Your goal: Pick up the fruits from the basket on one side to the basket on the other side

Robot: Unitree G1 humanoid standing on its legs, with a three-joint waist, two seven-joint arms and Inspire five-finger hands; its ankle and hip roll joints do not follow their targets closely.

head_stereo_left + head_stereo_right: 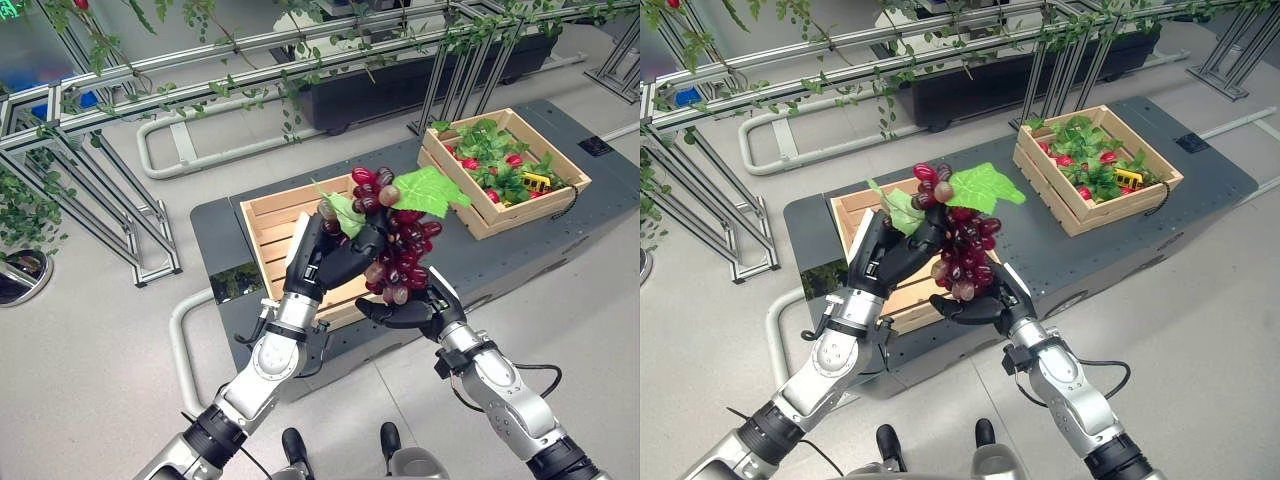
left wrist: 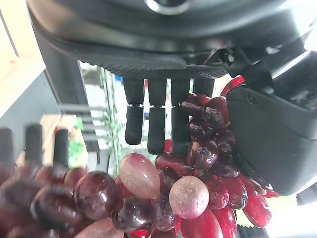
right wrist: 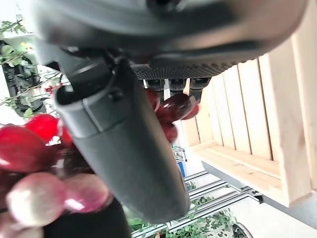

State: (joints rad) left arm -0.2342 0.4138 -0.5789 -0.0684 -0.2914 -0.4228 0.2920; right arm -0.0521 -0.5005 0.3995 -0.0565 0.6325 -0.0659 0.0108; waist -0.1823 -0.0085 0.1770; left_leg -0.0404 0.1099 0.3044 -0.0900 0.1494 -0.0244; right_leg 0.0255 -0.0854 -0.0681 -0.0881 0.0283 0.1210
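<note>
The grapes [image 1: 400, 245] hang above the near crate's [image 1: 268, 225] front edge. The left hand [image 1: 335, 258] curls round the bunch; the right hand [image 1: 410, 310] cups it from below, fingers nearly fully spread. The far crate [image 1: 548, 195] holds fruit.

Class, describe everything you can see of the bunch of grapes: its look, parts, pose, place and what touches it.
The bunch of grapes is a cluster of glossy dark red and purple berries, a few paler pink ones among them, topped by broad green leaves that look artificial. It hangs upright, leaves uppermost, above the near edge of the left wooden crate, clear of it. The left hand curls around its upper part from the side, while the right hand cups it from beneath, thumb against the berries.
</note>
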